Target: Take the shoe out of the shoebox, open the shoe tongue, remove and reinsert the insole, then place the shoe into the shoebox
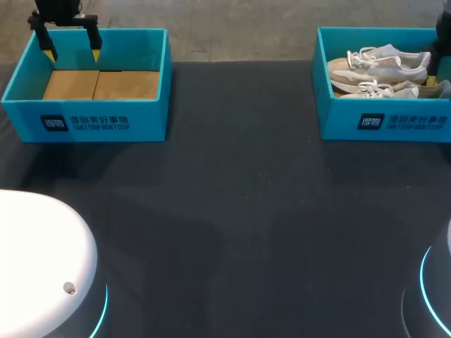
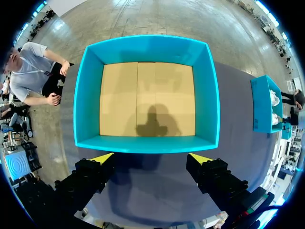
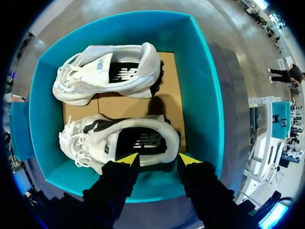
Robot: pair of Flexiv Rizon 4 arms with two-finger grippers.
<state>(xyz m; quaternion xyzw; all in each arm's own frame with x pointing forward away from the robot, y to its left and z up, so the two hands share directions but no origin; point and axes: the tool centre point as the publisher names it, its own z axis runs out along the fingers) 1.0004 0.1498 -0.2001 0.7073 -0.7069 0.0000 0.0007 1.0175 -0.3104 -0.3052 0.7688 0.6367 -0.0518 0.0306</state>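
Two white sneakers lie side by side in the right teal shoebox, toes pointing left. My right gripper is down at the heel end of the shoe nearer the table's front. Its fingers stand half apart and are closing on that heel. The other shoe lies untouched behind it. In the head view only a dark piece of my right arm shows. My left gripper hangs open above the left box with nothing between its fingers.
The left teal shoebox holds only its brown cardboard floor. Dark table top stretches between and in front of the two boxes. My arms' white bases stand at the front corners.
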